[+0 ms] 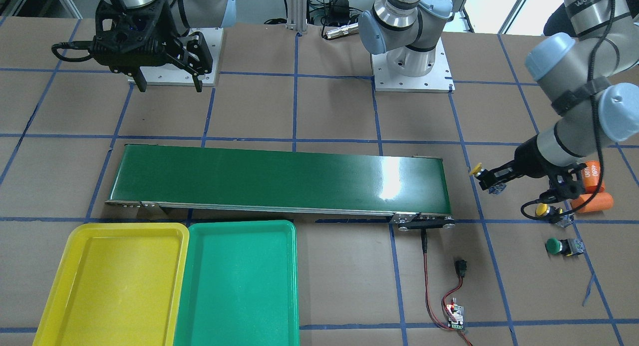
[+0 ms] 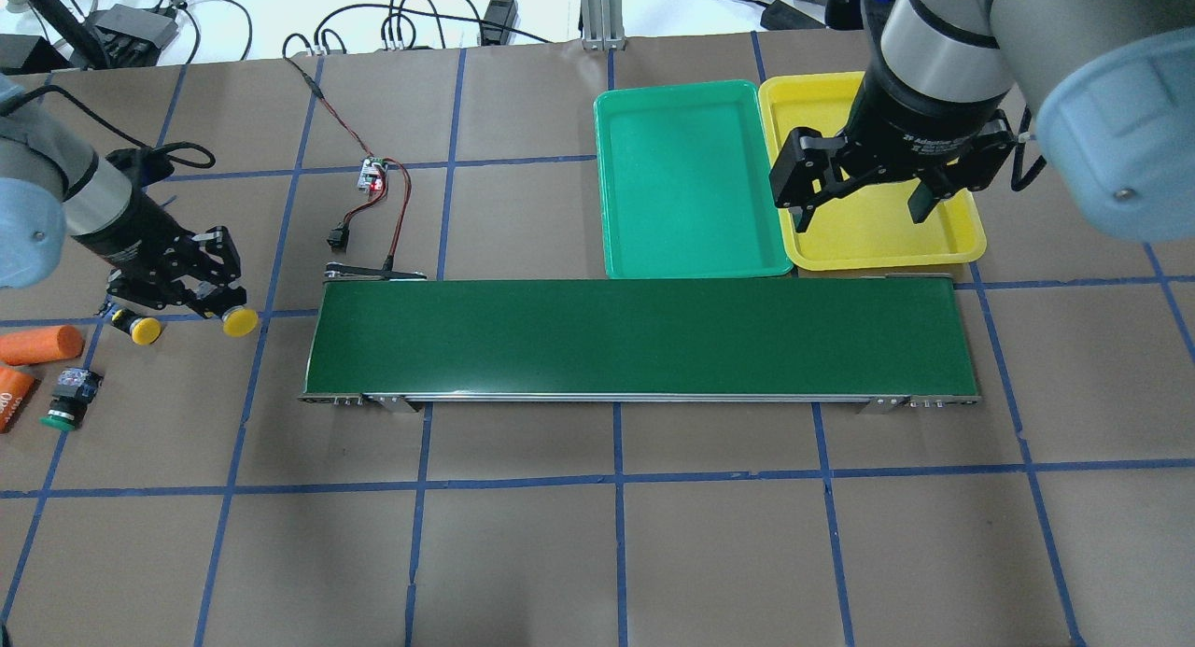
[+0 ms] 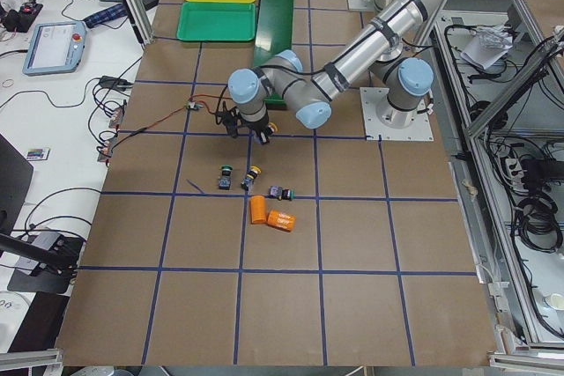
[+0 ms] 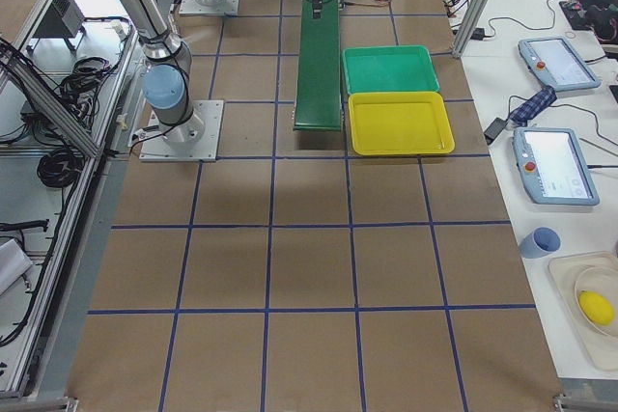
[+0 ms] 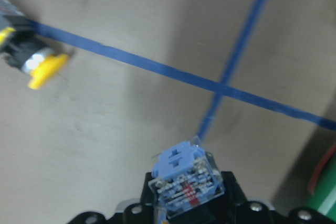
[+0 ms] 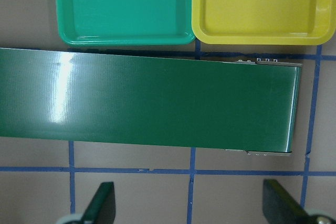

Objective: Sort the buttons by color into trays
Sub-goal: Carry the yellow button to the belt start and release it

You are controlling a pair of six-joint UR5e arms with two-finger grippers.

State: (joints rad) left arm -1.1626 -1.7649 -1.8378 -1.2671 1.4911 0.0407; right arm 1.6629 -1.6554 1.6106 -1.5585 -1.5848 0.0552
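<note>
Left gripper (image 1: 485,178), fingers (image 1: 497,173) clamped on 1 yellow-capped button (image 1: 476,170), held above the counter (image 1: 339,266) just off the conveyor belt (image 1: 279,178). Right gripper (image 2: 861,218), fingers (image 2: 803,216) apart, hovers over the conveyor belt.

yellow button (image 1: 476,169) clamped in left gripper (image 1: 491,179), held aloft, cap sideways. second yellow button (image 1: 541,209) and green button (image 1: 553,245) lying on sides, near each other. yellow tray (image 1: 120,281), green tray (image 1: 239,286) side by side, touching.
</note>
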